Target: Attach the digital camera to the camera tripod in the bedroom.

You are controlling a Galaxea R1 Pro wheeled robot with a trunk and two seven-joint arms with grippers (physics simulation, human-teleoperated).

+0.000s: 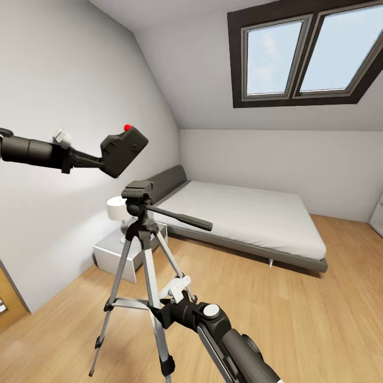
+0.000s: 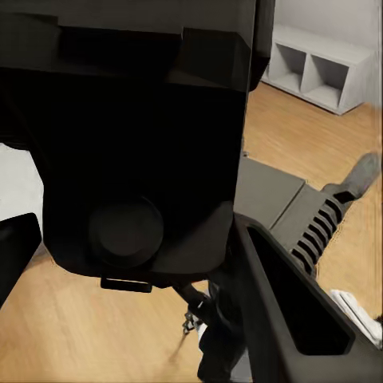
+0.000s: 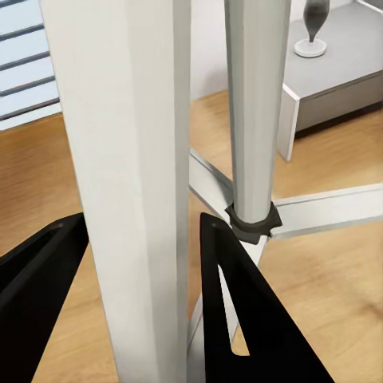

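Observation:
My left gripper (image 1: 106,155) is shut on the digital camera (image 1: 123,150), a black body with a red button on top, and holds it tilted in the air. The camera hangs a little above and left of the camera tripod's black head (image 1: 137,190), apart from it. The pan handle (image 1: 181,217) sticks out to the right. In the left wrist view the camera (image 2: 136,144) shows up close, with a finger (image 2: 295,311) on each side of it. My right gripper (image 1: 173,290) is shut on a silver tripod leg (image 3: 128,199), one black finger (image 3: 239,319) on each side.
A grey low bed (image 1: 250,213) lies behind the tripod. The grey nightstand (image 1: 114,250) with a white lamp (image 1: 117,208) stands against the left wall. The skylight (image 1: 303,53) sits in the sloped ceiling. A white shelf unit (image 2: 319,72) stands on the wood floor.

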